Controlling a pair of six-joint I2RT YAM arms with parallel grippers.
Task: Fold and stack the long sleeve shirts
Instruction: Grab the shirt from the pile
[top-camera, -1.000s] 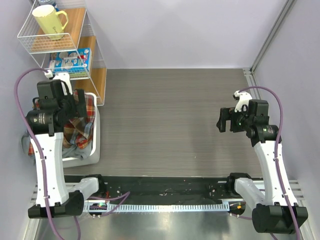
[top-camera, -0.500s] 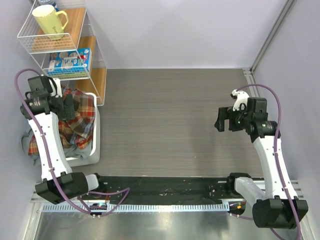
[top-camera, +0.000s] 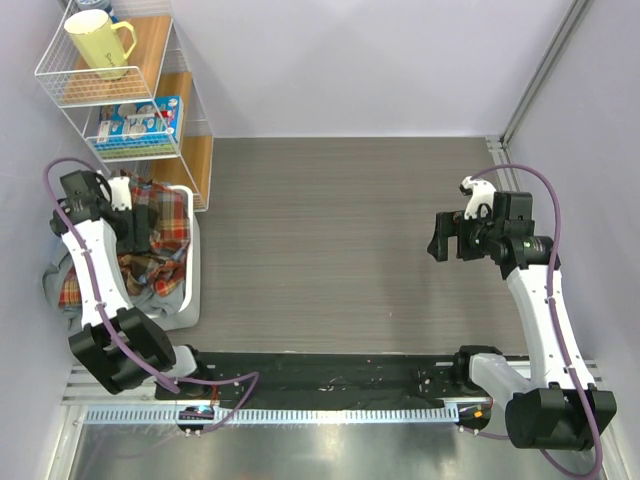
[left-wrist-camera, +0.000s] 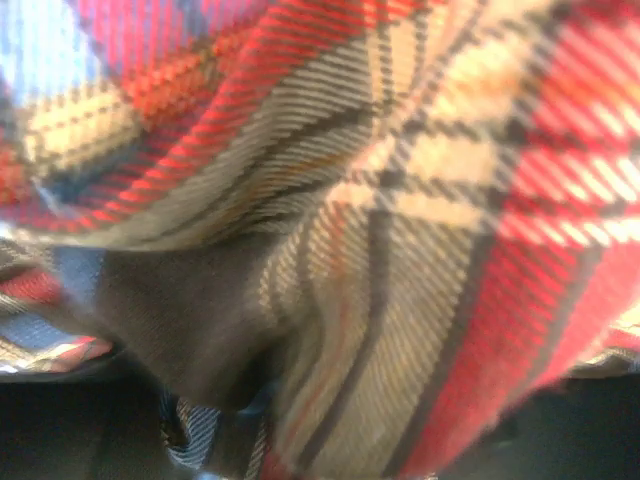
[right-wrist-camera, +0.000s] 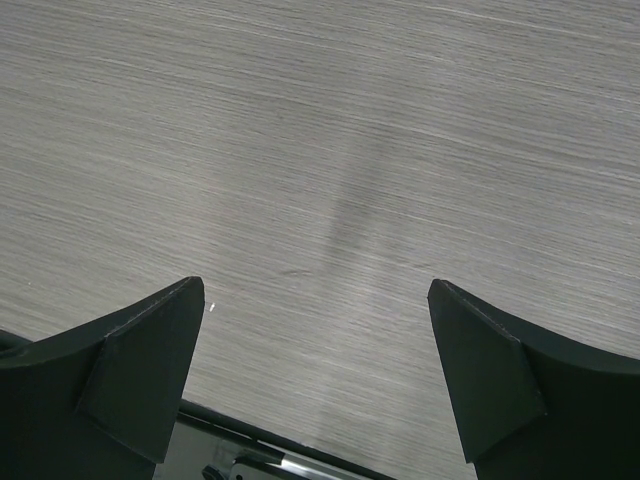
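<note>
At your far left, the plaid shirt (top-camera: 160, 245) lies bunched in the white bin (top-camera: 193, 285). The left gripper (top-camera: 130, 220) is buried in its folds, so you cannot tell how wide its jaws stand. Your right gripper (top-camera: 443, 240) hangs over the table (top-camera: 320, 220), jaws spread wide.

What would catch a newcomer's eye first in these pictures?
The red, green and yellow plaid shirt lies crumpled in the white bin at the far left, with the left gripper down in it; its cloth fills the left wrist view. On the other side, the right gripper hangs open over the grey table.
</note>
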